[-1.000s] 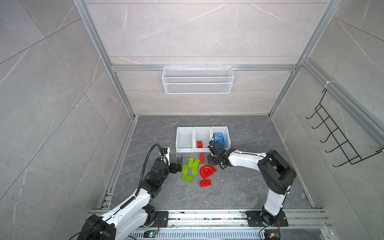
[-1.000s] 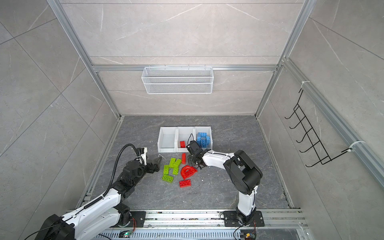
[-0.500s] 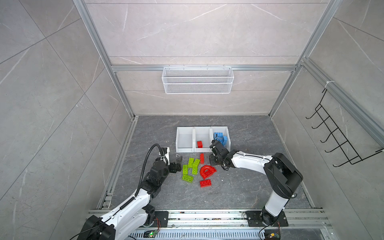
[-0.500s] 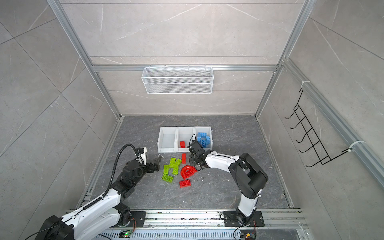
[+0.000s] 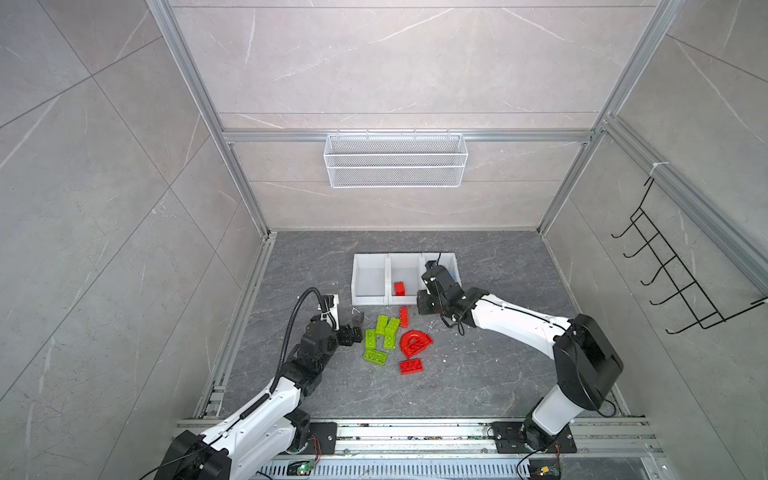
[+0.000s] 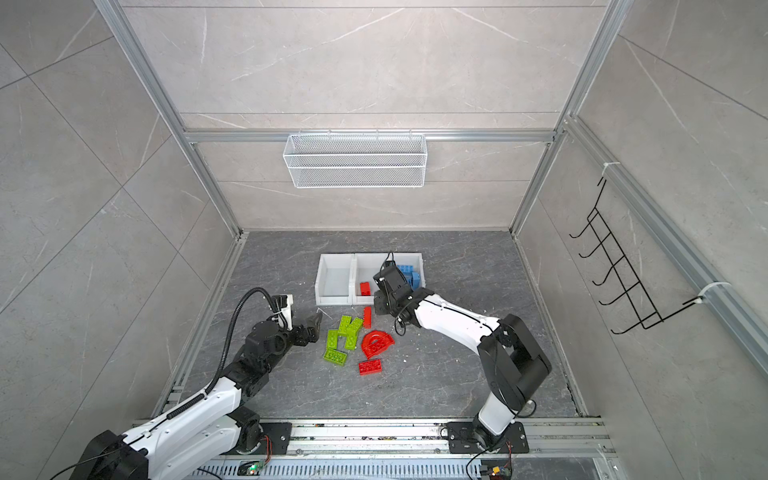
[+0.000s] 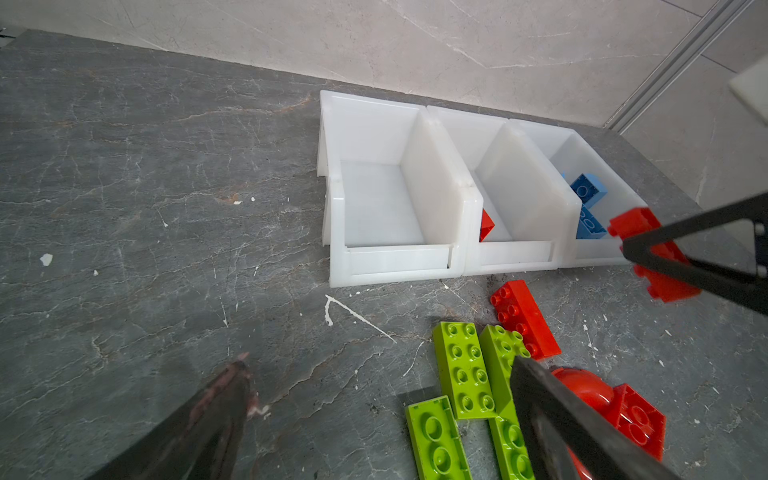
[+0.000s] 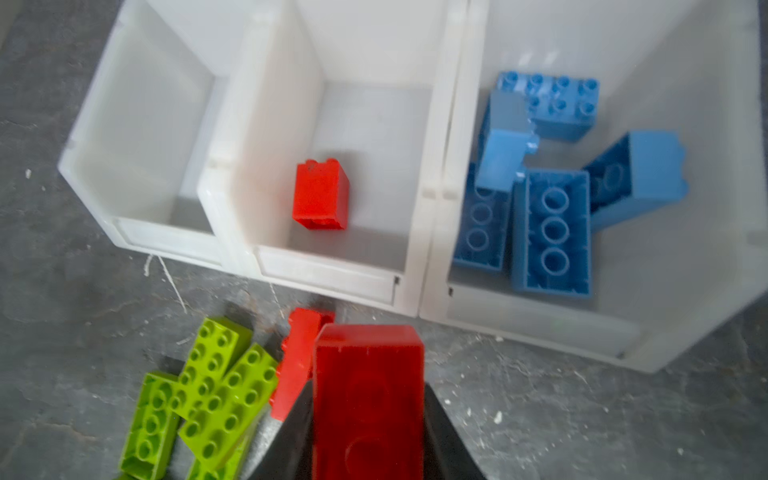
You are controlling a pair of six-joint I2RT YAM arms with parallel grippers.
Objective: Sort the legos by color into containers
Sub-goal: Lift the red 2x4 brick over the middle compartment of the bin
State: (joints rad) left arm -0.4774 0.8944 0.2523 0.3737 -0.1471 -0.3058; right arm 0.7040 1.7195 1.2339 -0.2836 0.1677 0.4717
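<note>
At the lower centre of both top views, loose legos lie on the table (image 5: 478, 374). A flat red plate (image 5: 411, 367) is nearest the base rail. Above it in the frame the green legos (image 5: 375, 356) form a touching cluster. A red arch piece (image 5: 415, 343) sits against the cluster's right side, and a long red brick (image 5: 403, 316) lies just above the arch. The left fingers (image 7: 552, 415) are spread wide and hold nothing, just left of the green cluster. In the left wrist view one finger overlaps the green legos and the arch piece, and the other crosses bare table at lower left. The right fingers (image 8: 440, 444) are closed on the held red brick (image 8: 368, 399). The brick is clamped between both fingers, one on each long side, and projects past the fingertips toward the containers. It is positioned just in front of the front walls, where the middle and right containers meet. Beyond it, three white containers stand side by side, walls touching. The left container (image 8: 137, 137) is at upper left of the right wrist view. The middle container (image 8: 357, 124) holds one small red brick (image 8: 321, 195). The right container (image 8: 665, 83) holds the blue legos (image 8: 550, 232), piled against each other.
</note>
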